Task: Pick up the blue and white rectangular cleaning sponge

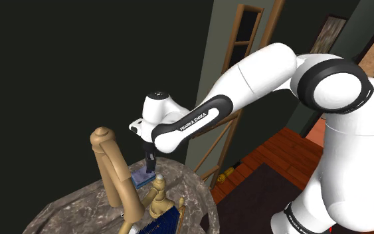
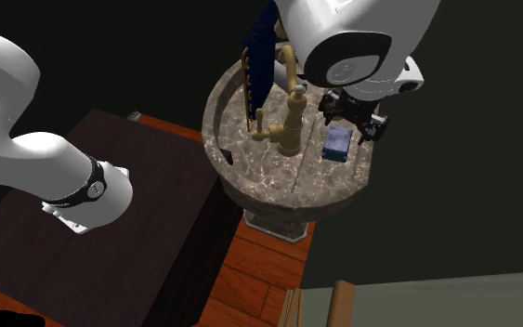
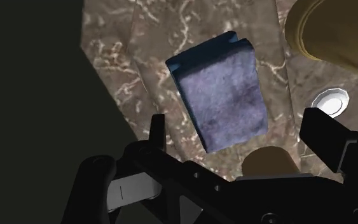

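Fingers (image 3: 156, 130) stand apart, clamped on nothing. The gripper (image 3: 236, 127) hangs over the sponge (image 3: 222, 95) without touching it. The wrist view records the sponge's mottled blue-grey top face and a darker blue side layer. It lies flat on the marbled stone tabletop (image 3: 117, 70) near the rim, with a small white octagonal fitting (image 3: 330, 100) close by.

In the second exterior view the sponge (image 2: 338, 142) sits just beside the brass-coloured faucet (image 2: 292, 116), on the side away from a blue slatted rack (image 2: 259, 51). This view adds the round top's pedestal (image 2: 278, 223) and the wooden floor (image 2: 259, 269).

Shoulder view – the arm arches from the stand, its forearm slanting down toward that view's left. The gripper (image 1: 150, 163) points straight down above the sponge (image 1: 141, 178), behind the faucet (image 1: 112, 173).
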